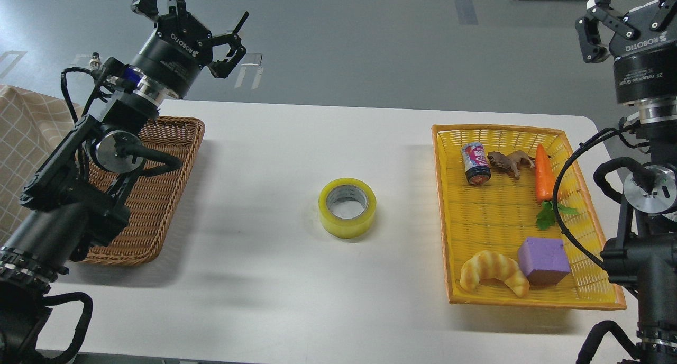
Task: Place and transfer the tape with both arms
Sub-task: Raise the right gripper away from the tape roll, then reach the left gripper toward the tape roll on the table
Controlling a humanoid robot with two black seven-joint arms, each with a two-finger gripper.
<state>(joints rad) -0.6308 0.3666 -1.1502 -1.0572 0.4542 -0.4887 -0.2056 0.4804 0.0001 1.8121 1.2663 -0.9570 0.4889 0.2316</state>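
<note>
The croissant toy point(493, 278) lies at the yellow basket's point(592, 299) near end. The tape point(347, 207) sits flat mid-tabletop point(275, 279). Both ROBOTIQ-marked claws, left claw point(198, 28) and right claw point(627, 23), hang spread, empty.

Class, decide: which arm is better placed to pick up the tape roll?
Neither clearly: the tape roll lies mid-table, both claws raised and empty. Slight edge to the left claw, which appears nearer than the right claw.

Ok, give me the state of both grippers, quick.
Left gripper: open, holding nothing, raised above the table's far edge.
Right gripper: open, holding nothing, raised.
The tape lies on the table, untouched.
</note>
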